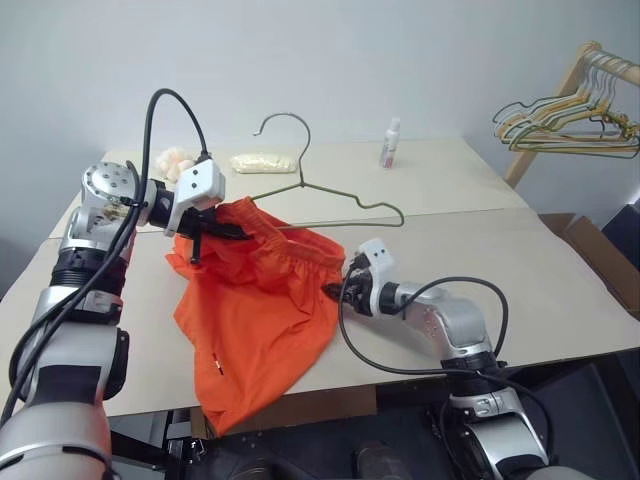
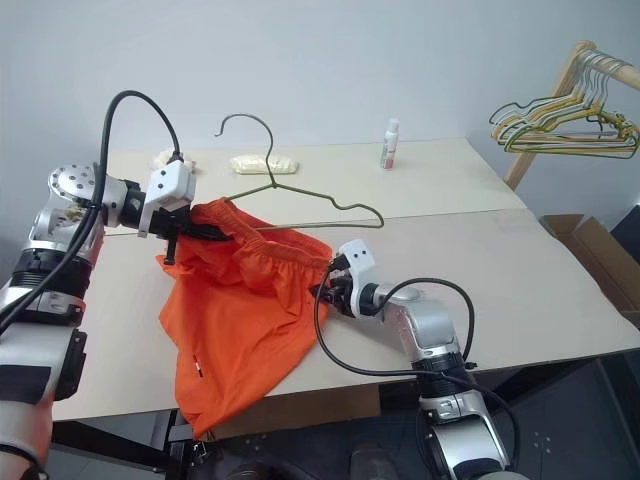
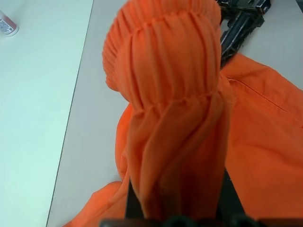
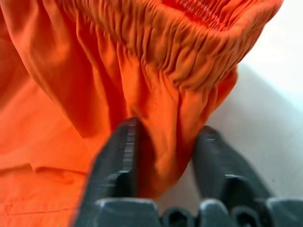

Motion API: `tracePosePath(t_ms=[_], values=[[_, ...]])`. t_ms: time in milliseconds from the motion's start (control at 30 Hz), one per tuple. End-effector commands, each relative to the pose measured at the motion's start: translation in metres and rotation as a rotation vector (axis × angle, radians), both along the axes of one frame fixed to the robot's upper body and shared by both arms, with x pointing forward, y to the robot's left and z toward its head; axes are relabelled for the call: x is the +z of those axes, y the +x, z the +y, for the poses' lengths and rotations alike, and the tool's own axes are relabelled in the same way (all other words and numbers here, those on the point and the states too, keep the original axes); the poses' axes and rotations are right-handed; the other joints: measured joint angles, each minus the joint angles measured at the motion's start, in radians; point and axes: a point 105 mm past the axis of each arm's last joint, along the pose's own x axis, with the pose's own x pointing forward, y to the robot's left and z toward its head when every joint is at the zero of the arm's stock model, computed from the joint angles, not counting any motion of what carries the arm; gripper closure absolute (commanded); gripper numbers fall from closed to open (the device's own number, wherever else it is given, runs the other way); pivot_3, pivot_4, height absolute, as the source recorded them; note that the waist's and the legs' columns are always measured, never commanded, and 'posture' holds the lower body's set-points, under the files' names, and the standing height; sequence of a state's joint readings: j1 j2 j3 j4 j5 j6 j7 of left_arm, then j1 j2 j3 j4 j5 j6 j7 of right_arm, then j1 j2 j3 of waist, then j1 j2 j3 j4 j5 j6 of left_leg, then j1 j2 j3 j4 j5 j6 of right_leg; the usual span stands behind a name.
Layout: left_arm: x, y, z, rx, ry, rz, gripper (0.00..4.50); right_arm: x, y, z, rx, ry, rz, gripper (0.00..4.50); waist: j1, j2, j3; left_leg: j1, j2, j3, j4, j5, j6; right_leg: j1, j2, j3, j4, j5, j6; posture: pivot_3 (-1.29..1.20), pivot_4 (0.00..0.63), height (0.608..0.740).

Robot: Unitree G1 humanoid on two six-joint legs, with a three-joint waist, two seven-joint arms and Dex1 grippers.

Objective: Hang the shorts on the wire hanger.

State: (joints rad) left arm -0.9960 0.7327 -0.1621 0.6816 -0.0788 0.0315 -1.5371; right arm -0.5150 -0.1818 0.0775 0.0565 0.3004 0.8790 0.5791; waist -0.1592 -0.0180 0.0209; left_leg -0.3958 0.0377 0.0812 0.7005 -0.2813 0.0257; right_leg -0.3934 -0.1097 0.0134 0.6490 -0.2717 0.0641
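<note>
We have the bright orange soft fabric shorts point(image 1: 255, 315) held up off the beige table point(image 1: 560, 290) by the left gripper point(image 1: 222, 228), whose two black fingers are clamped on a bunched section of the gathered elastic waistband. From that grip the fabric slopes down and away to the table and spills over the near edge.

The right gripper point(image 4: 163, 156) sits at the opposite end of the waistband, low over the table. Its fingers stand either side of a fold of orange cloth just under the elastic, with a gap left on one side; we judge them part-way through a pinch, not yet a firm hold.

The thin olive-grey wire hanger point(image 1: 335, 200) lies just beyond the left gripper, hook up, and its lower bar seems to run behind the raised waistband.

Step in hand: securing a second grip so the waistband can be spread. Next move, as we judge it: finish the pinch, then pull the waistband taut and work it toward the hanger without dragging the wire.
</note>
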Motion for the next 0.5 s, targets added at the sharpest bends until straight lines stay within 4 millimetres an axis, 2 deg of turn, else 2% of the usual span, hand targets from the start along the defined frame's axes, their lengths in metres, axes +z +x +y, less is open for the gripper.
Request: tracePosePath(t_ms=[33, 67, 233, 400, 500], values=[[0.018, 0.000, 0.000, 0.002, -0.024, -0.063, 4.50, 0.029, 0.002, 0.003, 0.018, 0.069, -0.084, 4.18, 0.000, 0.000, 0.000, 0.000, 0.000, 0.000, 0.000, 0.000, 0.000, 0.000, 0.000, 0.000, 0.000, 0.000, 0.000, -0.13, 0.000, 0.740], [0.017, 0.000, 0.001, 0.004, -0.027, -0.062, 4.50, 0.030, 0.002, 0.004, 0.020, 0.076, -0.086, 4.48, 0.000, 0.000, 0.000, 0.000, 0.000, 0.000, 0.000, 0.000, 0.000, 0.000, 0.000, 0.000, 0.000, 0.000, 0.000, -0.13, 0.000, 0.740], [0.015, -0.009, 0.015, 0.015, -0.021, -0.036, 4.50, 0.031, 0.007, -0.016, -0.048, 0.058, -0.098, 4.48, -0.006, 0.000, 0.000, 0.000, 0.000, 0.000, 0.000, 0.000, 0.000, 0.000, 0.000, 0.000, 0.000, 0.000, 0.000, -0.12, 0.000, 0.740], [0.005, -0.021, 0.046, 0.096, 0.019, 0.002, 4.50, 0.031, 0.015, -0.068, -0.173, -0.020, -0.120, 4.48, -0.010, 0.000, 0.000, 0.000, 0.000, 0.000, 0.000, 0.000, 0.000, 0.000, 0.000, 0.000, 0.000, 0.000, 0.000, -0.11, 0.000, 0.740], [0.000, -0.026, 0.058, 0.139, 0.025, 0.017, 4.50, 0.034, 0.016, -0.090, -0.215, -0.041, -0.121, 4.48, -0.008, 0.000, 0.000, 0.000, 0.000, 0.000, 0.000, 0.000, 0.000, 0.000, 0.000, 0.000, 0.000, 0.000, 0.000, -0.11, 0.000, 0.740]])
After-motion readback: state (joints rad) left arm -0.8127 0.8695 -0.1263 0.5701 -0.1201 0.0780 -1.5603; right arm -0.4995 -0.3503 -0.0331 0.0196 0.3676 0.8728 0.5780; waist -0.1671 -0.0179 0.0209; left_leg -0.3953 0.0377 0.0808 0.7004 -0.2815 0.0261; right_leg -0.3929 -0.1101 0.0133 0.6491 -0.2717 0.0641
